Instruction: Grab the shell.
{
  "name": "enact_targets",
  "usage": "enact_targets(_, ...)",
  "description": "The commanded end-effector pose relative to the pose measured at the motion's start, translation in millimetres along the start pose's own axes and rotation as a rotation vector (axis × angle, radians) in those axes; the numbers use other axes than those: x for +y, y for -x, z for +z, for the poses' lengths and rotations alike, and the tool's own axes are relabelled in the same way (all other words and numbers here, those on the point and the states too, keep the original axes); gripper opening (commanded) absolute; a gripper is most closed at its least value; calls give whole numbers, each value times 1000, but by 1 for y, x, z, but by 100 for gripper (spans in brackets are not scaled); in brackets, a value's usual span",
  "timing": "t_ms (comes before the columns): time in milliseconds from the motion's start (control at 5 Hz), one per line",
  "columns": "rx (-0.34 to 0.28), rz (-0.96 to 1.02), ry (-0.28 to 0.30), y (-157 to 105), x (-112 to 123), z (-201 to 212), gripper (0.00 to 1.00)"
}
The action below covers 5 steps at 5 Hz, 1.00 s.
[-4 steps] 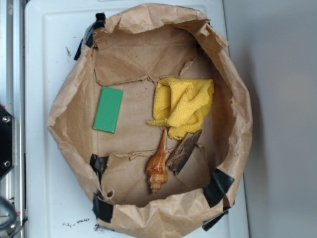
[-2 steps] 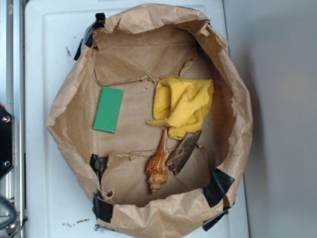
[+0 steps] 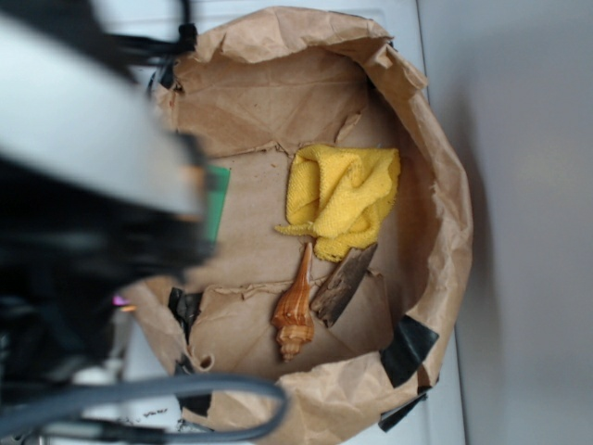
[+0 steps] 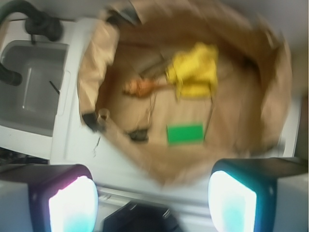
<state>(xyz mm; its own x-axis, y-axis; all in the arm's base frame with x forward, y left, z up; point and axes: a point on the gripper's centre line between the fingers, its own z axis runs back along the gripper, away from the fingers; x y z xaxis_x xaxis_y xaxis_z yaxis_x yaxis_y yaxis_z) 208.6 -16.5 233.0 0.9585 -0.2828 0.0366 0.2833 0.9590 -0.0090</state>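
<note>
The shell, orange-brown and ribbed with a long thin point, lies on the floor of an open brown paper bag, point towards the yellow cloth. The wrist view shows the shell blurred, well ahead of my gripper. The gripper is open, its two lit pads wide apart with nothing between them, outside the bag's near rim. In the exterior view my arm is a large dark blur over the left side; the fingers cannot be made out there.
A crumpled yellow cloth lies just beyond the shell's point. A flat dark wood piece rests right beside the shell. A green card is half hidden by the arm. Black tape patches the bag. A grey basin sits beside it.
My arm has swung into the exterior view from the left and now covers the bag's left side and most of the green card. The shell, cloth and wood piece have not moved.
</note>
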Motion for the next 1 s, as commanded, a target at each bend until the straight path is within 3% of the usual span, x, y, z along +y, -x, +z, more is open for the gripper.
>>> enact_targets(0,-25,-259,-99,-29,-12,2,100)
enact_targets(200,-25,-259,-99,-29,-12,2,100)
enact_targets(400,17,-437,-78,-53,7,-41,100)
enact_targets(600,22,-588,-112,-58,13,-74,100)
enact_targets(800,-18,-753,-169,-54,23,-95,100)
